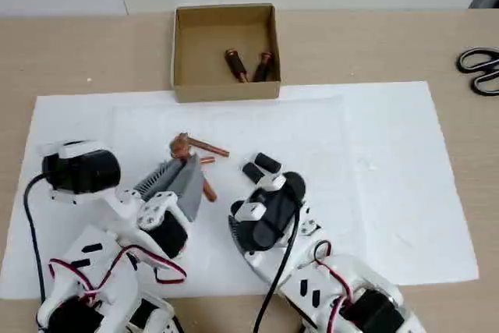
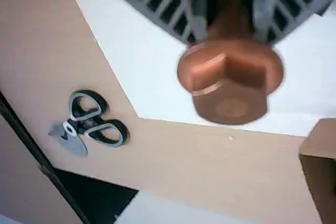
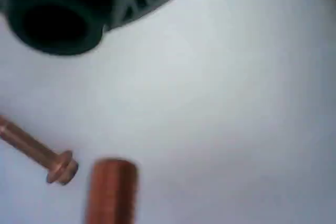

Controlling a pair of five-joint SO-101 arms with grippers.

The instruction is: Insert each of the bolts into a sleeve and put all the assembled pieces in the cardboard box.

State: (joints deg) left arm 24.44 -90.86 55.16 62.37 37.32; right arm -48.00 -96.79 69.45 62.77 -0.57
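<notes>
Left end effector (image 1: 185,163): closed on a copper-coloured hex-head metal bolt (image 2: 229,80), which it grips by the shank, low over the white paper sheet (image 1: 374,193).
Grip risk: we judge the smooth shank may twist or slide once it is pressed against anything.
Right end effector (image 1: 261,171): just beside the left one, clamped on a short black cylindrical sleeve (image 3: 52,22) with its open bore showing.
Alignment risk: bolt and bore do not yet line up, so we expect a slanted approach to jam at the sleeve's mouth or push it out of the grip.
Loose copper bolts (image 1: 212,148): they lie on the paper around the left fingertips, and a low sweep could roll them away.
Open brown cardboard box (image 1: 226,91): it stands farther off on the desk (image 1: 78,52), at the paper's far edge, with two assembled pieces (image 1: 236,65) inside. A low carry could catch its near wall.
</notes>
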